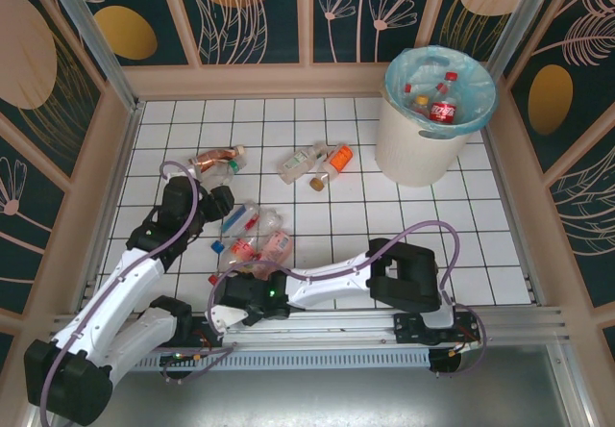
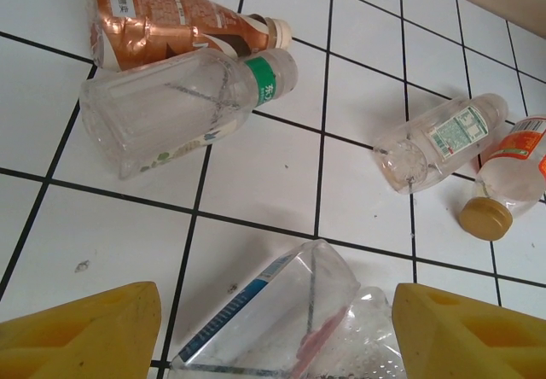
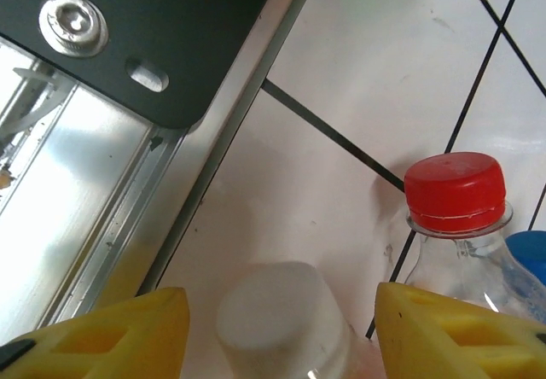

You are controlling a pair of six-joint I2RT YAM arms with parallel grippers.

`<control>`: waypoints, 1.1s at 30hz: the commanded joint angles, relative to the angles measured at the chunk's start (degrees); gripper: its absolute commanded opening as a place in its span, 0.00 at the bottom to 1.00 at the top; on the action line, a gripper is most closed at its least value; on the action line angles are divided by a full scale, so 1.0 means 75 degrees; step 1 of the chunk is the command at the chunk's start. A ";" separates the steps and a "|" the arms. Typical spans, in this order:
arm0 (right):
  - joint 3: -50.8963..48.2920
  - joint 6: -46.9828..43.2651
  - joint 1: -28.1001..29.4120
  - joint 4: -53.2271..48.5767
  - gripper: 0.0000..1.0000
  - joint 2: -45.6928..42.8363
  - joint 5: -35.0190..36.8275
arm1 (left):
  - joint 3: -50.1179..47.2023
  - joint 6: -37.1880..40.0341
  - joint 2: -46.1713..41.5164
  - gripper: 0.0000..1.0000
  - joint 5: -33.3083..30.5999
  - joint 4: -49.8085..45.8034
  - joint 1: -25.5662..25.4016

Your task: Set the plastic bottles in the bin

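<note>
The left gripper (image 2: 277, 295) has its yellow fingers (image 2: 81, 332) spread wide. In the gap between them lies a crushed clear bottle with a blue label (image 2: 256, 332), its long axis slanting across the opening; the fingers are not pressing on it, and I cannot tell which end is the neck. Straight ahead and a little to the left lies a clear bottle with a green label (image 2: 183, 106). It is crosswise to the gripper, with its neck pointing to the right. Touching its far side is a copper-labelled bottle (image 2: 171, 25), which lies the same way with its pale cap to the right. Ahead on the right, two more bottles sit side by side: a clear one with a white label (image 2: 439, 140), base toward the gripper, and an orange-labelled one (image 2: 516, 174), tan cap toward it. The right gripper (image 3: 281, 298) is also parted and holds nothing tight. A white-capped bottle (image 3: 277, 315) sits in its gap, cap pointing forward past the fingertips. Just beside the right-hand finger is a red-capped bottle (image 3: 454, 193), which points the same way, and a blue cap (image 3: 531, 255) peeks out next to it. To the left of this gripper runs the aluminium rail (image 3: 102, 217). The bin (image 1: 423, 143) stands upright well apart from both grippers at the far right of the tiled table (image 1: 336, 225), with bottles already inside it (image 1: 442, 112).
</note>
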 commanded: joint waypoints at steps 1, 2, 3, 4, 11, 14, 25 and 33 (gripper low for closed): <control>0.0350 -0.0269 0.0067 -0.0330 0.57 0.0222 0.0225 | 0.0133 0.0263 -0.0118 0.72 -0.0108 -0.0185 0.0055; 0.0413 -0.0280 0.0069 -0.0382 0.56 0.0268 0.0243 | 0.0133 0.0279 -0.0129 0.72 -0.0109 -0.0186 0.0053; 0.0473 -0.0278 0.0072 -0.0450 0.55 0.0316 0.0262 | 0.0127 0.0290 -0.0133 0.73 -0.0109 -0.0186 0.0055; 0.0518 -0.0291 0.0073 -0.0483 0.54 0.0343 0.0295 | 0.0123 0.0291 -0.0142 0.73 -0.0098 -0.0174 0.0055; 0.0635 -0.0214 0.0052 -0.0675 0.38 0.0379 0.0446 | 0.0096 0.0324 -0.0200 0.73 -0.0038 -0.0127 0.0055; 0.0740 -0.0142 0.0054 -0.0855 0.32 0.0336 0.0511 | 0.0132 0.0355 -0.0256 0.73 -0.0048 -0.0131 0.0053; 0.0696 0.1056 -0.0109 -0.1431 0.18 -0.0842 0.0805 | 0.0874 0.0689 -0.0416 0.71 -0.0071 -0.0432 0.0052; 0.0725 0.2931 -0.1249 -0.1324 0.16 -0.2985 0.1479 | 0.2150 0.1212 0.0017 0.65 0.0632 0.0109 0.0048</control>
